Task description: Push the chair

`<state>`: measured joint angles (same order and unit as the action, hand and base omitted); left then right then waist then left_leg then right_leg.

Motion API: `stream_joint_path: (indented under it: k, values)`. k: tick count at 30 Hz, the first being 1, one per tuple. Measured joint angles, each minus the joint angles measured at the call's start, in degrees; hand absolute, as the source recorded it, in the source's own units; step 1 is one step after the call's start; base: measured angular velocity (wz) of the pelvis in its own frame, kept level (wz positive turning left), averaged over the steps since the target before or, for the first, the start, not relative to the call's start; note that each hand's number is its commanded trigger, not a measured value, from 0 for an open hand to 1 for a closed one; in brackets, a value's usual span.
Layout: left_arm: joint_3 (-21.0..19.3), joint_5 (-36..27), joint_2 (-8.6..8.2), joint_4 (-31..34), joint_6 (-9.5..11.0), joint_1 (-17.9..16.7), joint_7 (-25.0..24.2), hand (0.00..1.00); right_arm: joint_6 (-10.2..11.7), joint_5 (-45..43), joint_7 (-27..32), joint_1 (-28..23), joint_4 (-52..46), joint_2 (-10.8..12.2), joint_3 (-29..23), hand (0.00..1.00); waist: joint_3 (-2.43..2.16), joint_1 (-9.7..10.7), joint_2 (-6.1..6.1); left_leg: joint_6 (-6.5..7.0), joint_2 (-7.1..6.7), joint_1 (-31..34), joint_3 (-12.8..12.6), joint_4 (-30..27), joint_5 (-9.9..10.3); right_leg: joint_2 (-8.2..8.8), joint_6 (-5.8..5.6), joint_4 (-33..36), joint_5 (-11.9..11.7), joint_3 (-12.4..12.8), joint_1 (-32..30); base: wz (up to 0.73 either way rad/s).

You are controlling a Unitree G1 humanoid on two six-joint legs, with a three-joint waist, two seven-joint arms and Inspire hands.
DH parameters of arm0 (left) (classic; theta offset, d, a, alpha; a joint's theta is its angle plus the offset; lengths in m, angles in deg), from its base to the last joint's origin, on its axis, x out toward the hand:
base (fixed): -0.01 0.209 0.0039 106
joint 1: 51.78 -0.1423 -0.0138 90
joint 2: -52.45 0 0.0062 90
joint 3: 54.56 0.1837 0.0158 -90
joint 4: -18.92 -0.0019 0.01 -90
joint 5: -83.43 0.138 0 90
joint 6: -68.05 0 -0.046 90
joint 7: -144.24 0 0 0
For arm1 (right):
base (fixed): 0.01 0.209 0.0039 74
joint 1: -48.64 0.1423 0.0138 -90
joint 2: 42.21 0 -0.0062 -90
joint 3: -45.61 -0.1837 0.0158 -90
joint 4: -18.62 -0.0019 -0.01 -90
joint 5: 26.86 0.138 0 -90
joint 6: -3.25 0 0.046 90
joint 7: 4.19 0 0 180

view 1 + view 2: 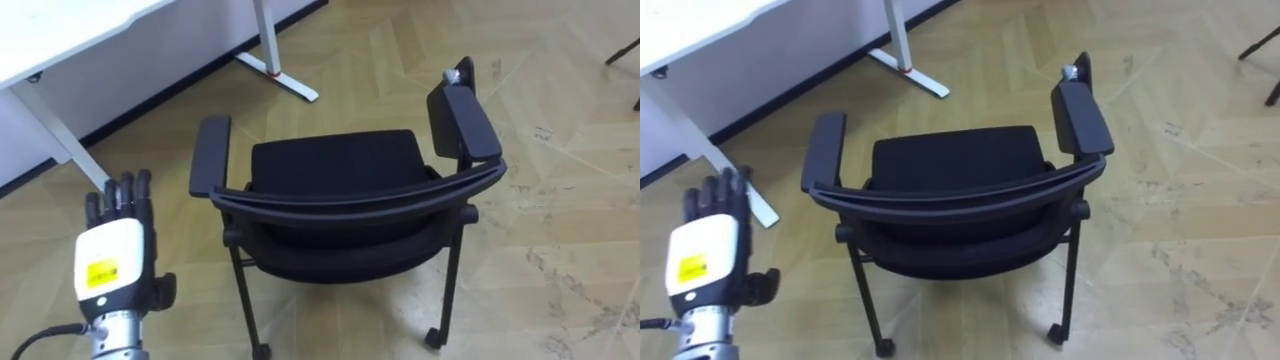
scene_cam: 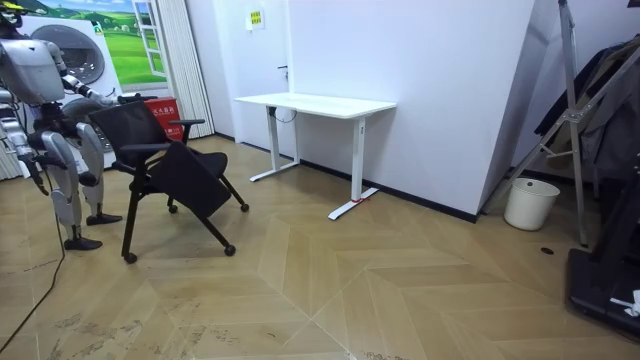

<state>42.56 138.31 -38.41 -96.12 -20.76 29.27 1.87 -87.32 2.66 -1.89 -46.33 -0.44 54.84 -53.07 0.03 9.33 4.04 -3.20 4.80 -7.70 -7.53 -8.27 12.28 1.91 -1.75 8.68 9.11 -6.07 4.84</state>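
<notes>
Standing behind the chair (image 1: 335, 160), holding the left robot hand (image 1: 113, 258) up near its left armrest (image 1: 210, 155), fingers (image 1: 126, 192) straight and touching nothing.

1 chair (image 1: 335, 190), black, with padded seat and curved back.
2 armrests (image 1: 210, 155) on the chair, 1 per side.
2 casters (image 1: 435, 338) seen under its near legs in the eye views.
1 desk (image 2: 315, 103) with a white top.
2 desk legs (image 2: 357, 160), white, each on a flat foot.
1 bucket (image 2: 530, 203), white, on the floor by the wall at the room view's right.
1 red box (image 2: 160, 108) beyond the chair.
1 yellow notice (image 2: 256, 17) on the wall.
1 metal frame (image 2: 572, 100) hung with dark fabric.
1 left hand (image 1: 112, 255) of the robot, beside the chair.
</notes>
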Motion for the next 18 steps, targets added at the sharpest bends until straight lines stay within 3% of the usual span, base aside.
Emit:
stream_joint_path:
  k: [4,8,11,18]
  values:
    - [1.18,-0.01,0.14,1.76,-0.1,0.77,-2.59,0.0,-0.02,1.96,-0.01,-0.64,0.26,-0.07,0.07,0.0,-0.11,-0.01,0.18,0.0,-0.02,-0.08,-0.28,0.0,0.0,-0.02,-0.03,0.01,-0.02,0.41,-0.04,-0.04]
    - [2.62,1.17,1.53,2.24,-0.57,3.26,-6.29,0.0,-0.01,2.25,-0.57,-0.54,2.21,-0.09,0.21,0.0,-0.06,0.24,0.25,0.0,-0.02,0.01,-0.29,0.0,0.0,-0.02,-0.05,-0.02,-0.03,0.28,-0.1,0.0]
    - [2.63,2.28,1.76,3.7,-1.37,4.48,-8.46,0.0,-0.02,2.58,-0.44,-0.57,2.48,-0.25,0.63,0.0,0.23,0.14,0.74,0.0,-0.06,0.03,-0.35,0.0,0.0,-0.01,-0.08,-0.02,-0.05,0.5,-0.22,-0.02]
    - [2.97,3.39,1.8,4.93,-1.56,4.77,-9.7,0.0,0.01,3.99,-0.41,-0.54,2.46,-0.5,0.85,0.0,0.12,0.32,1.35,0.0,-0.06,0.47,-0.62,0.02,0.0,-0.04,-0.08,0.09,-0.05,0.88,-0.95,-0.03]
